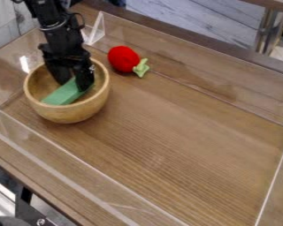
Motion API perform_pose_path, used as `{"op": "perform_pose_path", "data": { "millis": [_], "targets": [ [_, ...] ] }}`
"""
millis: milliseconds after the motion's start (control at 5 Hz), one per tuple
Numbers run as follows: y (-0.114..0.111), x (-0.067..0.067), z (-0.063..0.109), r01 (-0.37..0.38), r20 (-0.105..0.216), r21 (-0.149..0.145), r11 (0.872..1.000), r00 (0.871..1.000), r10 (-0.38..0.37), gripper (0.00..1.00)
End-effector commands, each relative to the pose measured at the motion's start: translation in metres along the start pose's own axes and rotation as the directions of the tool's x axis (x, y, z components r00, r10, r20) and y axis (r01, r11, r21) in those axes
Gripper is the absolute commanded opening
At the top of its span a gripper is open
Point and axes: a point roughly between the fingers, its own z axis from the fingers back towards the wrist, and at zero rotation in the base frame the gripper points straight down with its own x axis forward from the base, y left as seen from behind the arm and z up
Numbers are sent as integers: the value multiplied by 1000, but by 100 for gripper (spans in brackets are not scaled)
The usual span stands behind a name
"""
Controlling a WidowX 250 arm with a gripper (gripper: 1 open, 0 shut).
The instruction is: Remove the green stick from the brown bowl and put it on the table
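Note:
The brown bowl [61, 108] sits at the left of the table [179, 132]. Inside it the green stick [66, 93] lies slanted against the inner wall. My gripper [72, 78] hangs from a black arm, points straight down into the bowl and stands open, its fingers straddling the upper end of the stick. Whether the fingers touch the stick or the bowl's wall I cannot tell.
A red strawberry toy [124, 60] with a small green leaf lies just right of the bowl, toward the back. Low clear acrylic walls [271, 190] edge the tabletop. Bare wood spreads to the right and front of the bowl.

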Motion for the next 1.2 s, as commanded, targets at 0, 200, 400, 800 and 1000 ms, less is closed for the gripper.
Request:
{"op": "perform_pose_path", "data": {
  "millis": [0, 200, 400, 800, 1000],
  "targets": [
    [6, -5, 1, -37, 19, 19, 999, 999, 37, 100],
    [5, -7, -1, -48, 16, 17, 999, 999, 48, 0],
    [3, -8, 10, -98, 34, 12, 995, 995, 97, 0],
    [3, -16, 13, -128, 39, 7, 992, 991, 128, 0],
    [5, -21, 10, -114, 34, 5, 993, 993, 114, 0]
  ]
}}
